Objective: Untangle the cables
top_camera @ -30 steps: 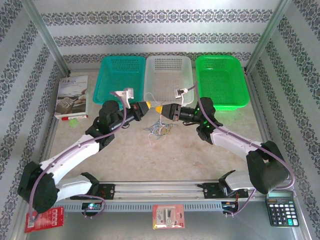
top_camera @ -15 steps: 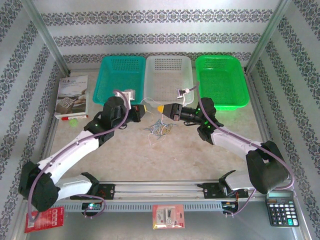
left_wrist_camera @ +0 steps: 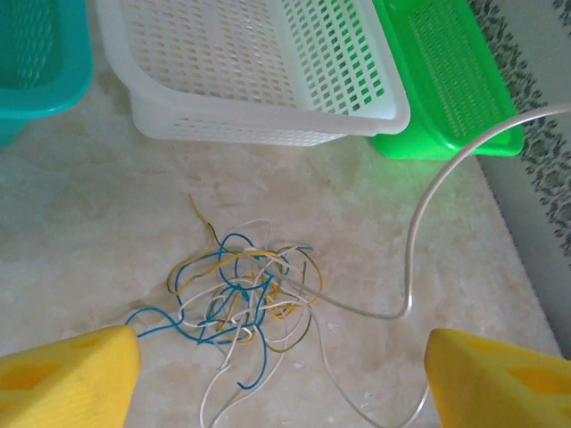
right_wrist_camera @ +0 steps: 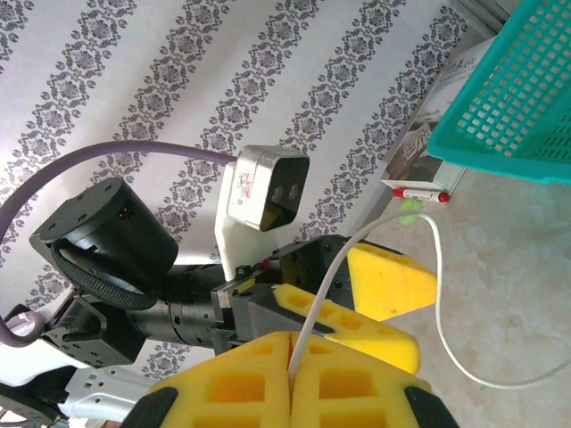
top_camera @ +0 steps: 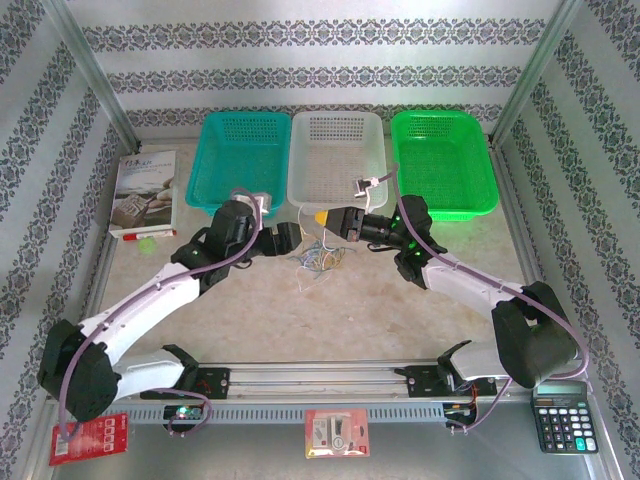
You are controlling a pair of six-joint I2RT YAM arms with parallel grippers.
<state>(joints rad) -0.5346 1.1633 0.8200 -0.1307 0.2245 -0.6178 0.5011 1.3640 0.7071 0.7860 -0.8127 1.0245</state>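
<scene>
Damask-patterned walls close round a pale marbled desk [top_camera: 250,310]. Near its middle, just short of the baskets, lies a small knot of thin, limp cables [left_wrist_camera: 241,299], whitish, blue and yellow, looped through one another. My right gripper [right_wrist_camera: 291,349] is clenched on one long whitish wire [left_wrist_camera: 419,223], which arcs up from the knot to its yellow foam pads. My left gripper [left_wrist_camera: 282,348] hangs released to the left of the knot, jaws spread wide, touching nothing.

As I judge it, the step is to take a second strand while the right holds its wire. I'd bring the left down on a blue loop at the near left edge of the knot, where it lies apart from the rest. I'd close on that alone, then draw the grippers apart slowly so the loops slide rather than cinch.

Beyond the knot stand a teal perforated plastic basket [top_camera: 240,150], a white one [top_camera: 335,150] and a green one [top_camera: 440,160]. The white one's near wall is close to the cables, so I'd pull sideways, not toward it. A paperback book [top_camera: 143,190] and a red marker [top_camera: 140,233] lie far left and a black calculator [top_camera: 563,421] near right, all well apart from the work.
</scene>
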